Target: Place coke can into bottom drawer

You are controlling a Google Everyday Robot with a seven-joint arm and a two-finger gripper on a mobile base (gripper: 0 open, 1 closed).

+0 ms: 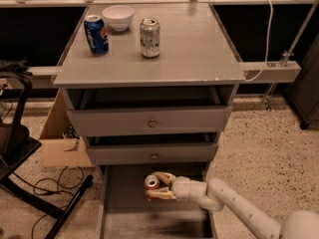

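The coke can (pixel 151 182), red with a silver top, stands upright between the fingers of my gripper (pixel 156 186). The gripper reaches in from the lower right and is shut on the can. It holds the can low inside the open bottom drawer (pixel 127 208), a wide grey tray pulled out under the two knobbed drawers. I cannot tell whether the can touches the drawer floor. The can is near the back middle of the drawer.
A blue Pepsi can (pixel 96 34), a silver-green can (pixel 149 37) and a white bowl (pixel 118 17) stand on the cabinet top. The two upper drawers (pixel 149 121) are slightly open. A cardboard box (pixel 62 146), cables and a black stand (pixel 20 148) are to the left.
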